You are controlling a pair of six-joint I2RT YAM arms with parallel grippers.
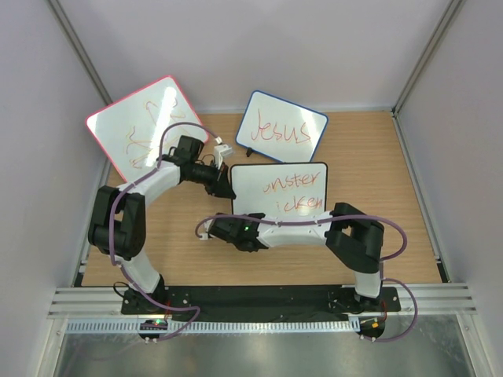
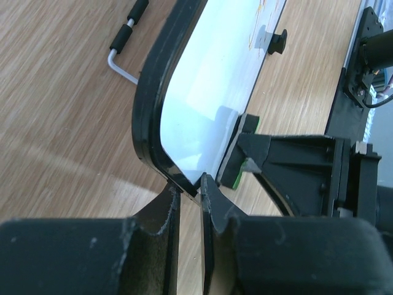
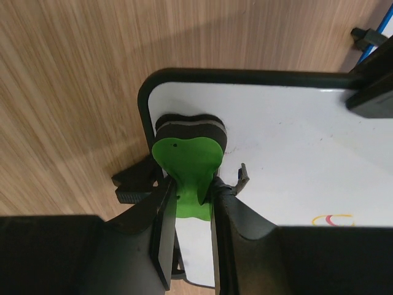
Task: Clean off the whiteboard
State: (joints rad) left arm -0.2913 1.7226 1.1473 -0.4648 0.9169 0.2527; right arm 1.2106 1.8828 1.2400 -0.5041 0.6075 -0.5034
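Clenched around the green plastic handle of a black-padded eraser (image 3: pixel 184 153), the right claw (image 3: pixel 190 187) is seen with the pad pressed onto the near left corner of the rectangular white whiteboard with a thin black frame (image 1: pixel 279 188). That board is placed at the middle of the light wooden counter (image 1: pixel 377 157), and orange and red writing is carried on its right part. Its left edge is pinched by the clamped left claw (image 2: pixel 189 187).
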